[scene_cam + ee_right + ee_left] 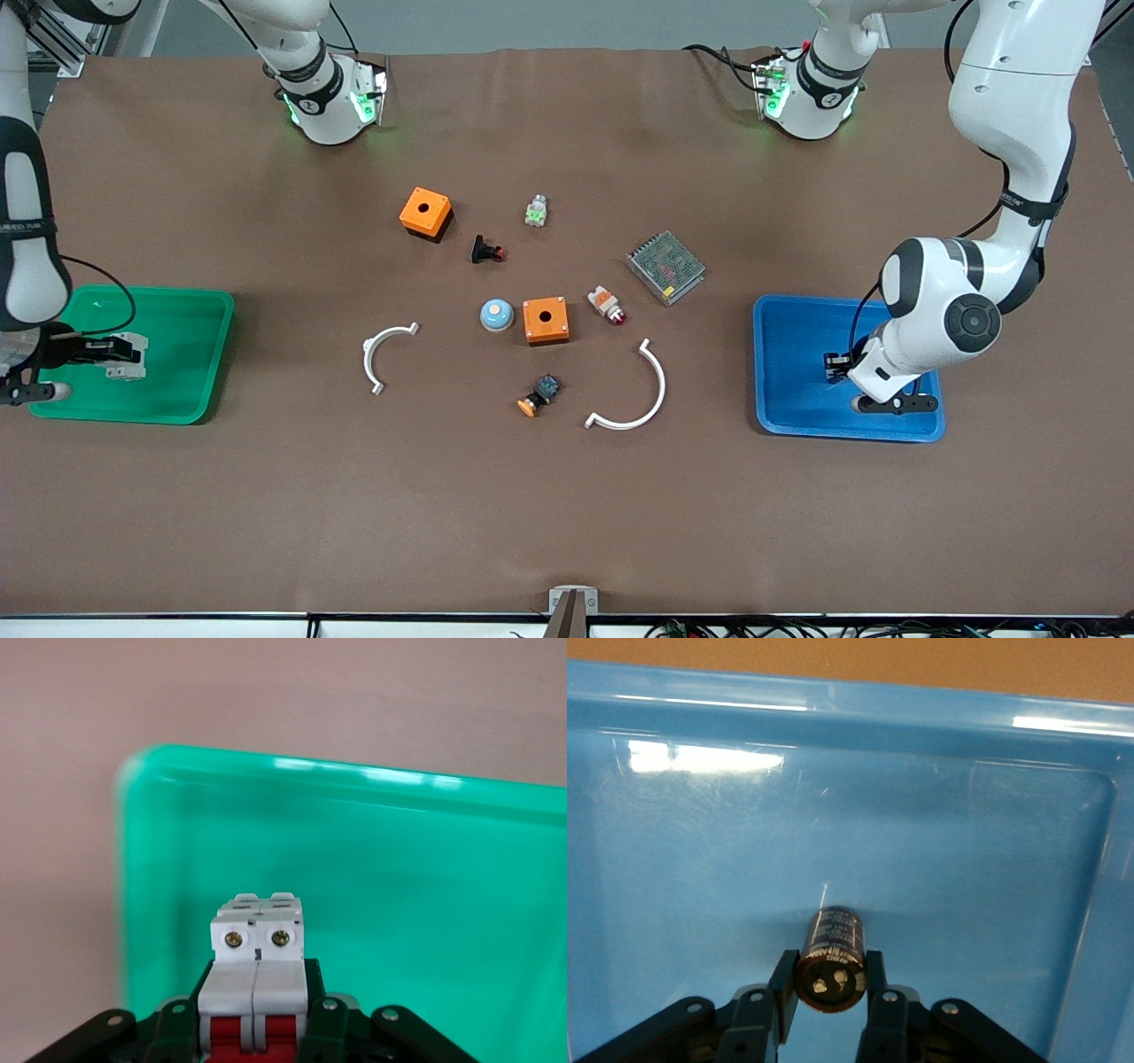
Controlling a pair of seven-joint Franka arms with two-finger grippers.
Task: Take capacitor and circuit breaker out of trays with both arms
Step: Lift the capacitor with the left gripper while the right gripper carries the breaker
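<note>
Left wrist view: the left gripper (829,988) pinches the capacitor (830,958) low in the blue tray (1063,735). The right gripper (257,1014) clamps the breaker (255,979) above the green tray (425,806). The round capacitor could roll out of its grip on lifting.

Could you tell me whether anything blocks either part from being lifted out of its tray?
Nothing visible does. The left pincer is shut on the capacitor in the blue tray; the right pincer is shut on the circuit breaker above the green tray. Neither tray holds anything else.
</note>
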